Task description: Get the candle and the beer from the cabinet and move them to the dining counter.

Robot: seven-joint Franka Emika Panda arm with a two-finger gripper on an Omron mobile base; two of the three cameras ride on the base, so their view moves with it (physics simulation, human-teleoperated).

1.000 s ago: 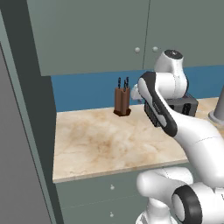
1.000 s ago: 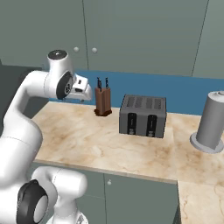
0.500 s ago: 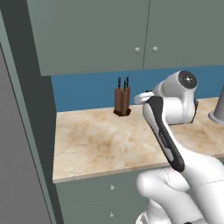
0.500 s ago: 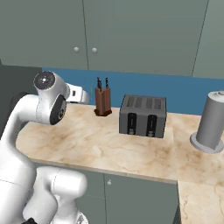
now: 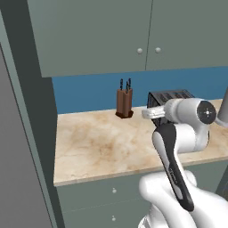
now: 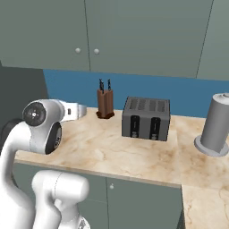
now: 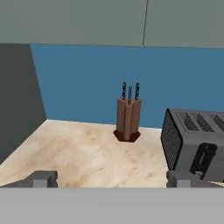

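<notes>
Above the beige marble counter (image 5: 102, 147), the grey-green flat-doored wall cabinet (image 5: 147, 31) is standing closed, higher than the claw (image 7: 111, 178). The claw is hovering low over the counter with its jaws spread wide, gripping nothing, facing the brown wooden knife block (image 7: 128, 118) beside the dark grey toaster (image 7: 197, 142).

Both base cameras are looking forward and down from behind the arm, sharing the knife block (image 5: 124, 102) at the worktop's (image 5: 98, 147) back edge; the hand camera is facing it closer.
</notes>
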